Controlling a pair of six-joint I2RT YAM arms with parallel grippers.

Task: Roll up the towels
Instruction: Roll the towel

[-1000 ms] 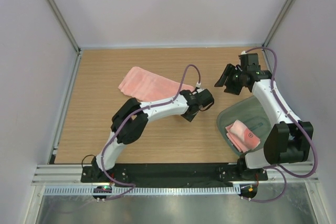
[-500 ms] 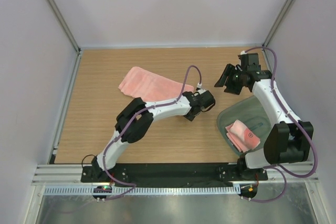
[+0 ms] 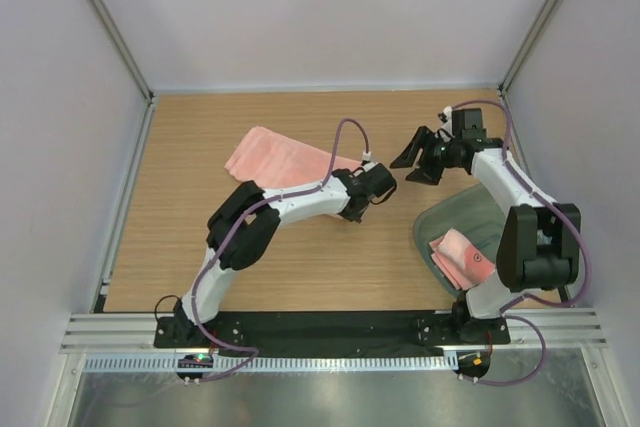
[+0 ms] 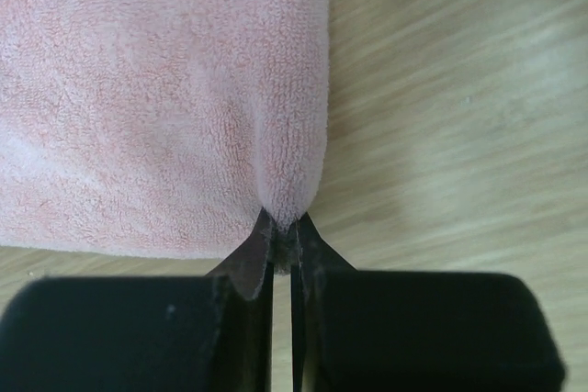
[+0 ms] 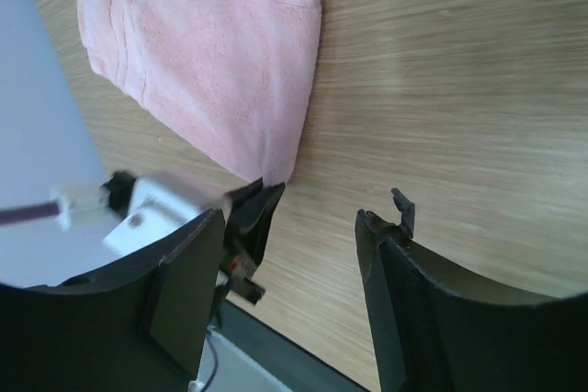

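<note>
The flat towel [image 4: 156, 89] runs off the left wrist view's top and left edges; from above, the right arm [image 3: 508, 185] hides part of the tub [image 3: 447, 219]

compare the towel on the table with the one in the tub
The towel on the table lies flat and long; the towel in the tub is bunched into a smaller heap inside the grey-green tub. The left gripper is shut on a corner of the towel on the table; nothing touches the towel in the tub. Both are salmon-pink terry cloth.
</note>
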